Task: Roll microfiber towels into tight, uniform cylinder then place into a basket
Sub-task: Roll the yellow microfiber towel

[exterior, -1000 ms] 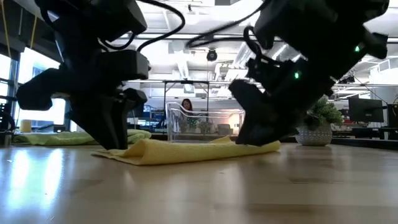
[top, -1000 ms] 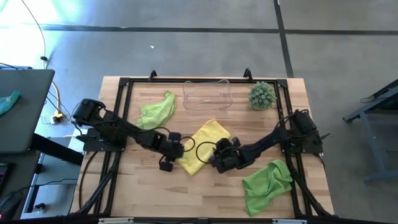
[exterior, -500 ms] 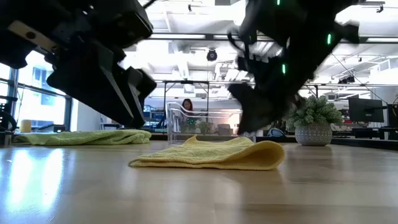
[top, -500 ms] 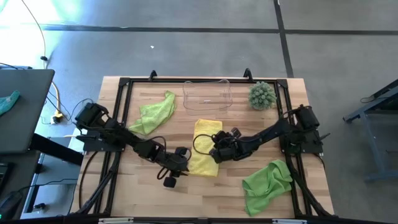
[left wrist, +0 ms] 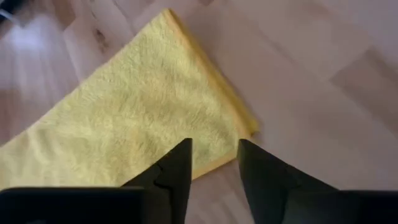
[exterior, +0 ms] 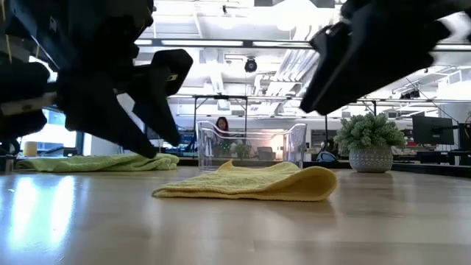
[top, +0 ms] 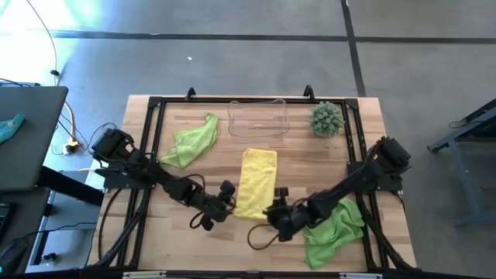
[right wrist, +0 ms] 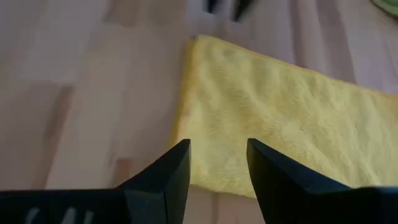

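The yellow towel (top: 256, 182) lies flat on the table's middle as a folded strip running from far to near; it also shows in the low view (exterior: 250, 184). My left gripper (top: 229, 205) is open just off the strip's near left corner (left wrist: 245, 124), above the table and touching nothing. My right gripper (top: 273, 211) is open just off the strip's near right end (right wrist: 273, 130), also clear of it. One lime green towel (top: 194, 139) lies crumpled at the far left, the other (top: 333, 229) at the near right. The clear basket (top: 258, 118) stands empty at the far edge.
A spiky green plant in a pot (top: 326, 118) stands right of the basket. A black frame (top: 155, 139) runs around the tabletop. Bare wood (top: 256, 244) lies near of the yellow towel. A person shows far behind the basket in the low view (exterior: 221, 125).
Both grippers have come off the yellow towel, risen and drawn back toward the table's near edge. The towel, which lay slanted and rumpled between them, now lies as a straight strip pointing far to near and has stayed still for the last half second.
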